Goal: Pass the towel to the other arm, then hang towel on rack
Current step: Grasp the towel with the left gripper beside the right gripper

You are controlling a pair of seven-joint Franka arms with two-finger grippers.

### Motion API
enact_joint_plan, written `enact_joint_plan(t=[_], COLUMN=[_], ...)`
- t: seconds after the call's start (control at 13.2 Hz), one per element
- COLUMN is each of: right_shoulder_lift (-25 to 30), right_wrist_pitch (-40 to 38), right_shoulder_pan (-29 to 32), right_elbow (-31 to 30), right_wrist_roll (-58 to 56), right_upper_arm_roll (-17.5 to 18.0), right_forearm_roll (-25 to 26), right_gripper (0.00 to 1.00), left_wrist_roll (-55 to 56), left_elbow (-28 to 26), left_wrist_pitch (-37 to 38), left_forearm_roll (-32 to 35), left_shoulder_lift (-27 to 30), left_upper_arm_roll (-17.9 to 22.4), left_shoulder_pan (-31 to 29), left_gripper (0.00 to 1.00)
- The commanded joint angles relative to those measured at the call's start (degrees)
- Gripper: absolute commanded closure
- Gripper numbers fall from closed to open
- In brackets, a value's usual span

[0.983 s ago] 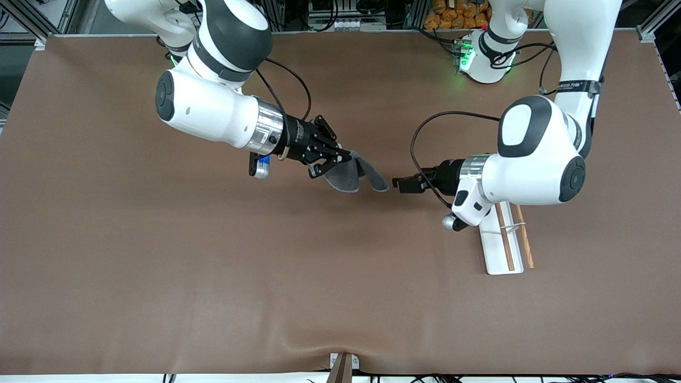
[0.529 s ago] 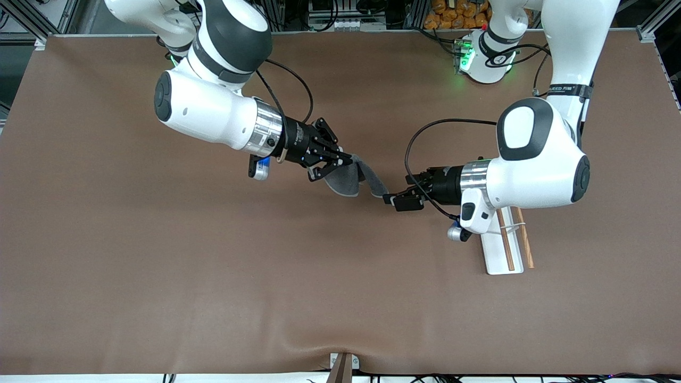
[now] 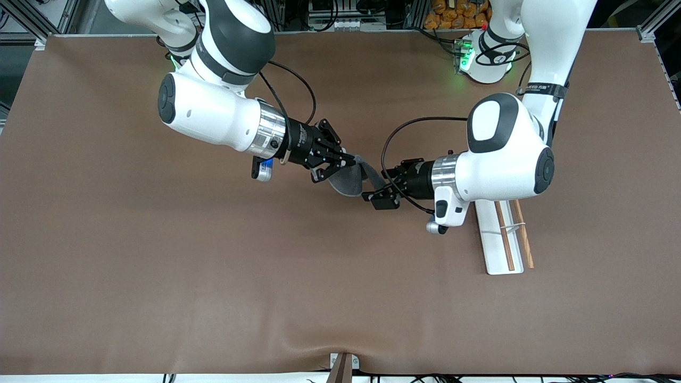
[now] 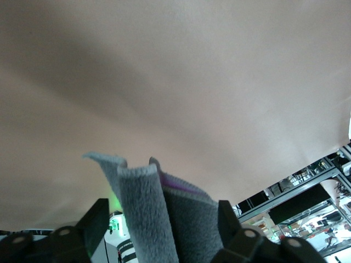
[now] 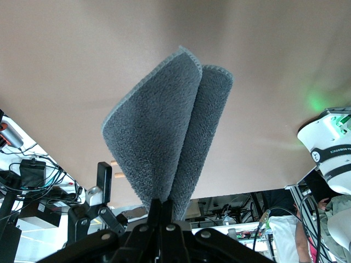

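The right gripper pinches one end of the folded towel tightly, holding it in the air over the middle of the table. The left gripper has its jaws wide apart around the towel's free end, one finger on each side. The rack lies on the table under the left arm.

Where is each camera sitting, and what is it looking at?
Front view: high above the table, facing both arms; right gripper holds the towel, left gripper meets it.
Left wrist view: on the left arm, its open fingers around the towel.
Right wrist view: on the right arm, its fingers pinching the towel.
All share the towel.
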State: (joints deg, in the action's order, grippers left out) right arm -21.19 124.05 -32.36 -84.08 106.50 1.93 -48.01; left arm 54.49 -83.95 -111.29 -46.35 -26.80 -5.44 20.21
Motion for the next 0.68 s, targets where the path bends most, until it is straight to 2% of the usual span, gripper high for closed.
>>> enact_joint_plan(t=[0.0,0.3,0.38,0.53,0.61], right_shoulder_lift=[-1.04,-1.04,-1.04,-1.04,-1.04], right_wrist_pitch=[-0.03,-0.03,-0.12,-0.12,-0.12], right_shoulder_pan=[-0.51,-0.51,-0.51,-0.51,-0.51], right_elbow=[1.99,1.99,1.99,1.99,1.99], right_wrist_roll=[1.25,1.25,1.25,1.25,1.16], right_upper_arm_roll=[-0.26,-0.26,-0.26,-0.26,-0.26], right_forearm_roll=[-0.86,-0.86,-0.86,-0.86,-0.86], right_gripper=[1.0,1.0,1.0,1.0,1.0], left_wrist_roll=[2.28,4.3,4.48,4.39,4.39], left_elbow=[0.89,0.81,0.72,0.54,0.54], left_wrist_pitch=[-0.24,-0.24,-0.24,-0.15,-0.15], left_forearm_roll=[2.13,3.2,3.2,3.2,3.2], left_shoulder_lift=[-0.36,-0.62,-0.62,-0.62,-0.62], left_upper_arm_roll=[0.25,0.34,0.34,0.34,0.34], left_shoulder_pan=[-0.34,-0.43,-0.43,-0.69,-0.78], left_gripper=[0.19,0.37,0.46,0.69,0.9])
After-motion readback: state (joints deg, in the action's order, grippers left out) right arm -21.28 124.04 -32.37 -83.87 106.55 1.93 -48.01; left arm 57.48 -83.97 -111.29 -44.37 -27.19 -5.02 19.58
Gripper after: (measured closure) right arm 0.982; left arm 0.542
